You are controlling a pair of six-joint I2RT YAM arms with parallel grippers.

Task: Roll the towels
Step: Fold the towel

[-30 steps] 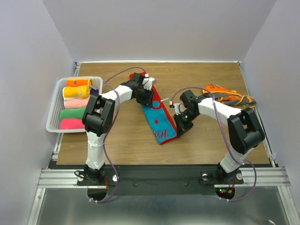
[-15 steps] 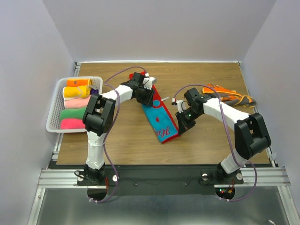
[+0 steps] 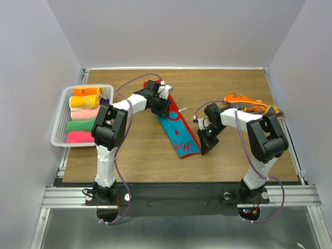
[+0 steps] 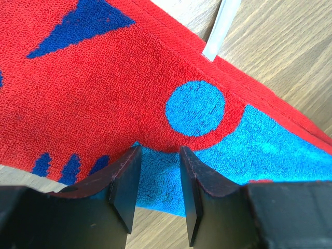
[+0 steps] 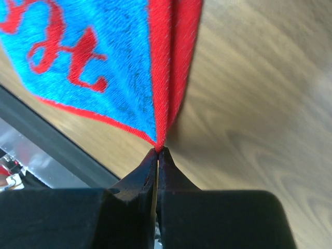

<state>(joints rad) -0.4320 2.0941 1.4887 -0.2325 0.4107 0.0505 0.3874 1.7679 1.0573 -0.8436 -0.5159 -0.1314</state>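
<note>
**Entry: towel rolling, one piece in work**

1. Red-and-blue towel (image 3: 179, 136): one. It lies open as a long strip at the centre of the top view, slanting from upper left to lower right on the table (image 3: 135, 163). It is not yet rolled.
2. Left gripper (image 4: 155, 187): half-open, tips down on the strip's left edge, near the middle. Cloth lies flat in the gap and no pinched fold shows.
3. Right gripper (image 5: 157, 155): clamped tight on the red hem at the strip's lower-right corner.
4. Basket (image 3: 58, 127), white, at the left of the frame. It holds five clear rolls: orange (image 3: 85, 91), yellow (image 3: 84, 101), pale pink (image 3: 83, 114), green (image 3: 80, 125) and deep pink (image 3: 79, 137). A purple sliver (image 3: 105, 98) beside the yellow may be a sixth.
5. Heap of orange and grey cloth (image 3: 251, 105), upper right: at least two pieces, exact count not readable.

**Step in hand (judged):** you are drawing the strip straight between the two arms, ahead of the roll itself.

**Next move (judged):** pin the upper-left end. Lay the pinched corner flat, then turn the lower-right end over on itself and roll toward the left gripper. Watch that the hems stay in line, or the roll will cone.
</note>
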